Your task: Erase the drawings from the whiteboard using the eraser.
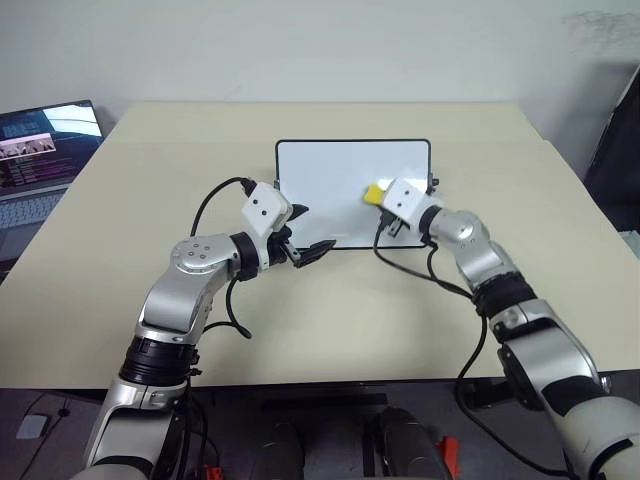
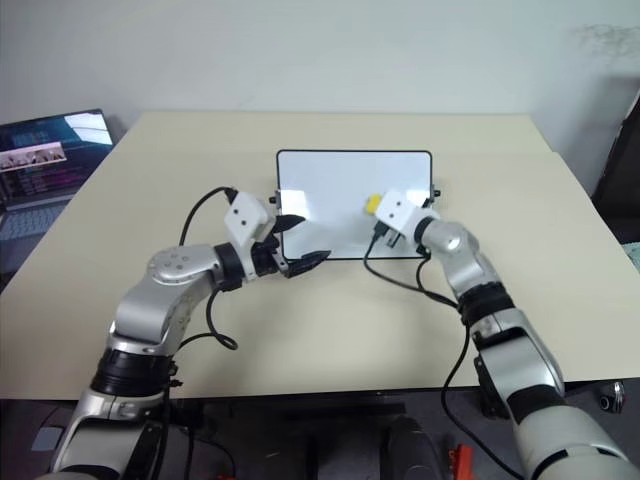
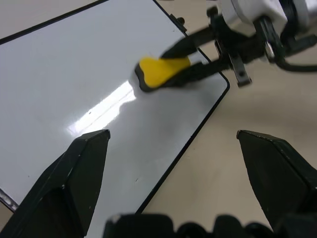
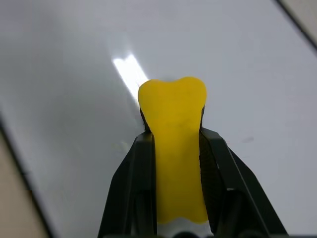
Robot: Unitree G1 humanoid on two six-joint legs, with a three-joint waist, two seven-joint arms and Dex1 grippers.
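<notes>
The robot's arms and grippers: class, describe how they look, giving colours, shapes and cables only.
Both arms have silver-grey rounded shells with black bands at the joints. Each wrist carries a white boxy block, and a black cable loops loosely beside each forearm. The left gripper and the right gripper each have two black, tapering, pointed fingers.
</notes>
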